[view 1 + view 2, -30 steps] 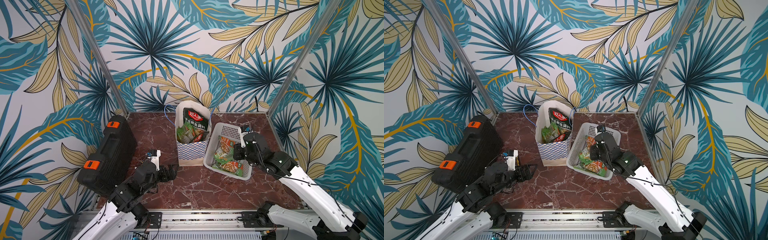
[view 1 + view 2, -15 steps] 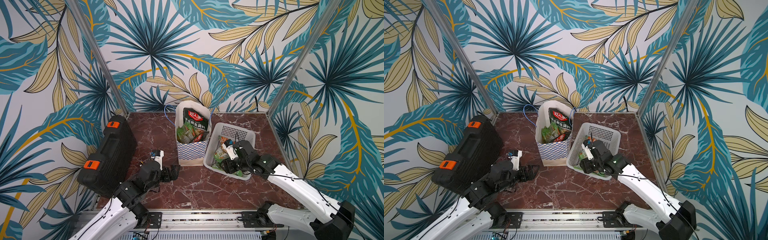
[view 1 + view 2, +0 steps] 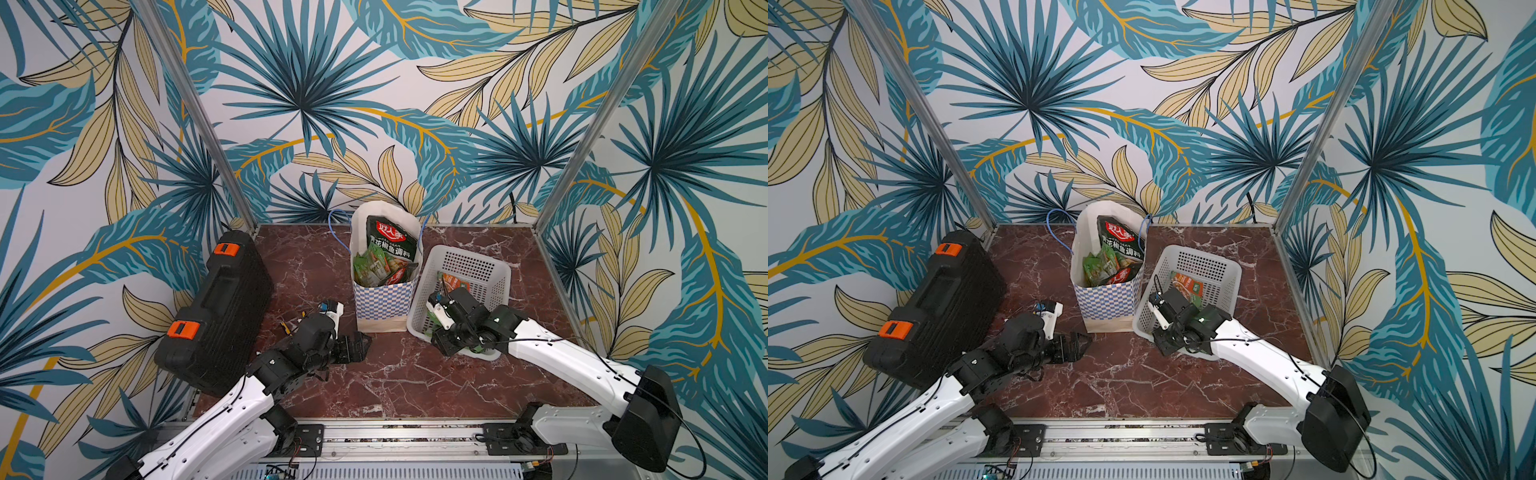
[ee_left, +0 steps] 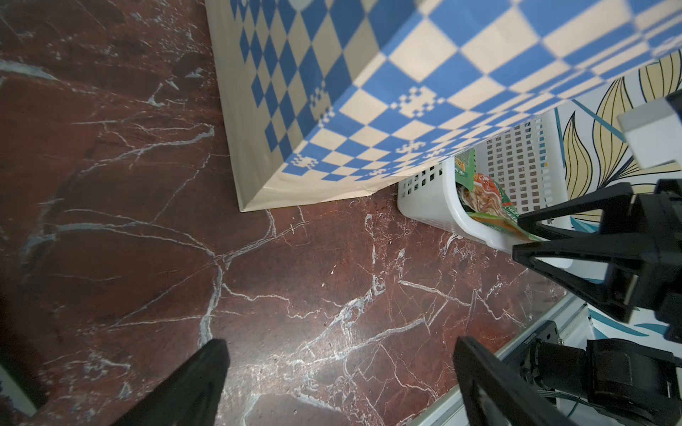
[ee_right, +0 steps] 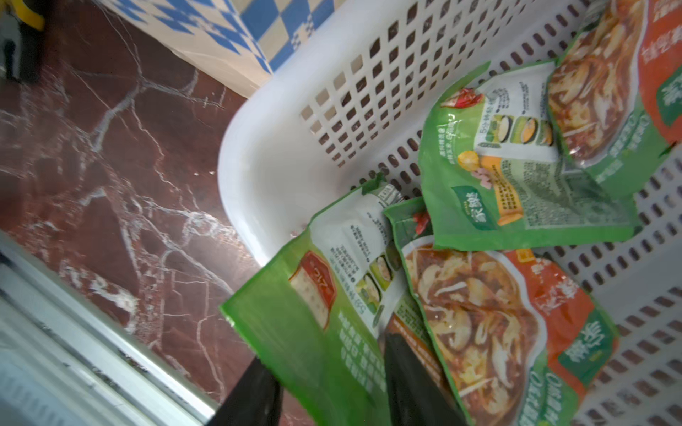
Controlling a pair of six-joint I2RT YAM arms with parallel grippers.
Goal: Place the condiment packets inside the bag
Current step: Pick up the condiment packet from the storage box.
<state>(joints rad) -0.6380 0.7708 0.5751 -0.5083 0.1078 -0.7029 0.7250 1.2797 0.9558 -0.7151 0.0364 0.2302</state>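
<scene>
Right gripper [image 5: 324, 354] straddles a green packet [image 5: 324, 280] at the basket [image 5: 240, 177]'s front corner, clamp unconfirmed; a shallow bite could slip. Left gripper [image 4: 341, 346] gaping, empty.

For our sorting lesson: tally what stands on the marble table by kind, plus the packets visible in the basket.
Paper bag: 1
White basket: 1
Black case: 1
Green packets visible in basket: 4
Total: 7

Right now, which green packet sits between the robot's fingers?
The packet jutting over the basket rim; the right gripper straddles it. The rest lie inside.
</scene>
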